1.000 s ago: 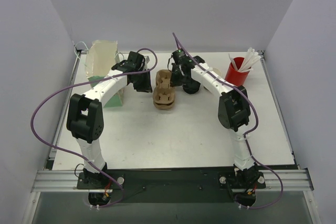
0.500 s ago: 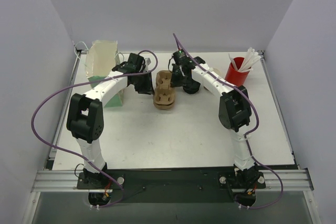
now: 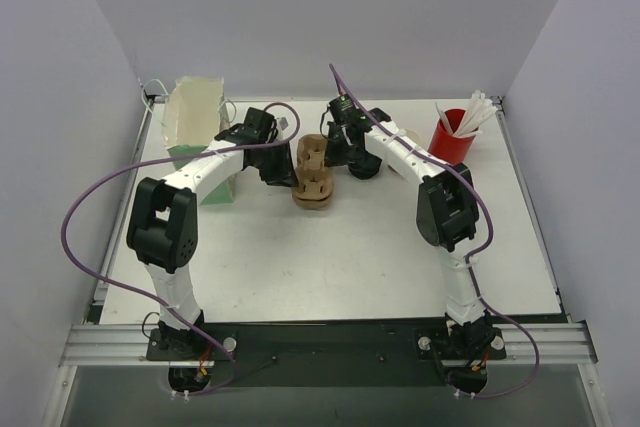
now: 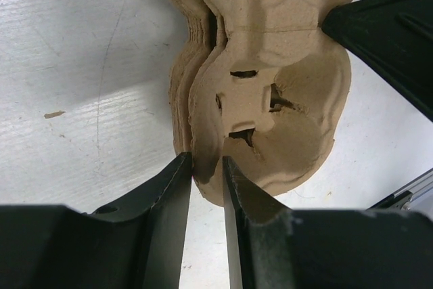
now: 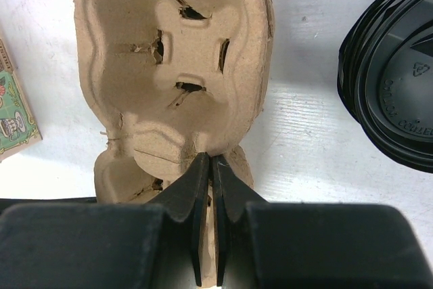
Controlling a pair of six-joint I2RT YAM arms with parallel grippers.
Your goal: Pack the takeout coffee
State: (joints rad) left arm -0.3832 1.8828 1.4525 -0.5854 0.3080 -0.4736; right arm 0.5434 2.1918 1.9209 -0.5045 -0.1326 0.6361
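Brown moulded-pulp cup carriers point(image 3: 312, 175) are stacked near the middle of a white table point(image 3: 330, 257), towards its far side. The stack is flanked by two black-and-white robot arms, one reaching in from each side.

The left gripper point(image 4: 206, 164) is set at one end of the stack. Its fingers are held narrow, and the rim of the top carrier point(image 4: 270, 99) is caught in the slim gap between them. The rest of the stack is seen just outside the left-hand finger.

The right gripper point(image 5: 211, 160) is set at the opposite side. Its fingers are drawn almost together and are pinched on the thin rim of the top carrier, whose two cup wells are seen from above.

Round black plastic lids point(image 5: 399, 86), seemingly stacked, are seen just beside the carriers, apart from them.

The coffee cup cannot be picked out in any view; whether it is hidden behind the right arm cannot be told.

A red cup point(image 3: 450, 134) holding white sticks is placed at the far right corner. A translucent bag point(image 3: 195, 117) above a green box is placed at the far left.
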